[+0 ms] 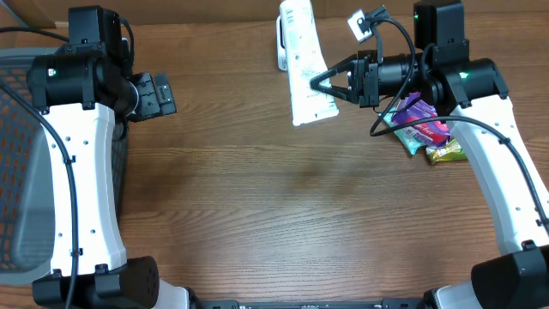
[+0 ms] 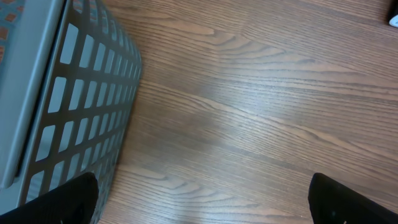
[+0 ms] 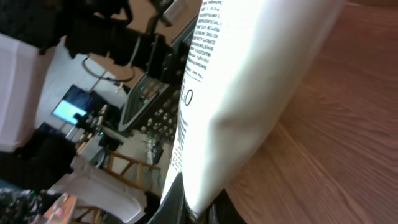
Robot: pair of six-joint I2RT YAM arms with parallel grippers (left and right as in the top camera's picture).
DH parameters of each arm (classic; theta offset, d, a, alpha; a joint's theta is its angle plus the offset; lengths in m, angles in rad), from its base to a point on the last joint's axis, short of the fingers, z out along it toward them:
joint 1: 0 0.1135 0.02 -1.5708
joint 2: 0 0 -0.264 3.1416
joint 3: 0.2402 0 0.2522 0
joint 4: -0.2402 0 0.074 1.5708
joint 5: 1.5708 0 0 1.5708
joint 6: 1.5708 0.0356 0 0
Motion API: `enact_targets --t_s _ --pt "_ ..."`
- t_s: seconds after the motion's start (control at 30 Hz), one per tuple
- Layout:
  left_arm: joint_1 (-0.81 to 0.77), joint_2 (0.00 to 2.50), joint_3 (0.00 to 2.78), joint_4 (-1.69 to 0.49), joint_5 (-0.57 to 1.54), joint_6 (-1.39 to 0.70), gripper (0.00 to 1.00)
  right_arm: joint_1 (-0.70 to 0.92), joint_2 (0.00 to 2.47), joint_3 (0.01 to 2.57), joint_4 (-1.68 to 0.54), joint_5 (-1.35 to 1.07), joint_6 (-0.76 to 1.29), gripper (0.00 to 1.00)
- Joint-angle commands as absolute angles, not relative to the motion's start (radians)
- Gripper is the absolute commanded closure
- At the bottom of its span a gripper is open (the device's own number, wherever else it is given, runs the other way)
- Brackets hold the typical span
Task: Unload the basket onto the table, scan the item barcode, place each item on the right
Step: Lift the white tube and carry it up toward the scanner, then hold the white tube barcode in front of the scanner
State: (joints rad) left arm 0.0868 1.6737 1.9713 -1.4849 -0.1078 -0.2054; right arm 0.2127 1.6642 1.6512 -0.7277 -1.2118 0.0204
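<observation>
- One white tube (image 1: 302, 60) hangs above the surface (image 1: 274, 215) near its far edge, one end pinched by the right gripper (image 1: 324, 86).
- Left gripper (image 1: 168, 93) spread wide, beside the basket (image 1: 17, 197) at the left edge.

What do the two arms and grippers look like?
Both arms, left arm and right arm, have white link shells with black joint housings and bases, small green lights, and black cables running alongside. The left gripper and right gripper are black; the right's fingers form a thin triangular frame.

White arm links (image 1: 81, 172) carry black joints (image 1: 86, 34), cables (image 1: 75, 225), fingers (image 2: 68, 202) and green lights (image 1: 53, 72).
</observation>
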Motion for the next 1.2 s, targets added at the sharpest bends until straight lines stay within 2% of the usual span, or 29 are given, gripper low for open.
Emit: enact_targets --t_s 0.0,0.13,0.3,0.6,0.9,1.17 --pt "0.085 1.674 1.972 -1.484 -0.106 -0.187 0.01 0.212 1.614 1.685 -0.673 -1.168 0.090 0.96" --pt "0.085 1.674 1.972 -1.484 -0.106 -0.187 0.00 0.215 1.606 1.717 -0.647 -0.965 0.128 0.96" --pt "0.085 1.674 1.972 -1.484 -0.107 -0.187 0.01 0.274 1.607 1.747 -0.646 -0.358 0.121 0.96" --pt "0.085 1.674 1.972 -1.484 -0.106 -0.187 0.00 0.469 1.712 1.747 -0.577 0.367 -0.089 0.96" --pt "0.085 1.674 1.972 -1.484 -0.107 -0.187 0.00 0.510 1.860 1.746 -0.488 0.582 -0.224 0.96" --pt "0.085 1.674 1.972 -1.484 -0.106 -0.187 0.00 0.510 1.995 1.746 -0.288 0.668 -0.500 0.96"
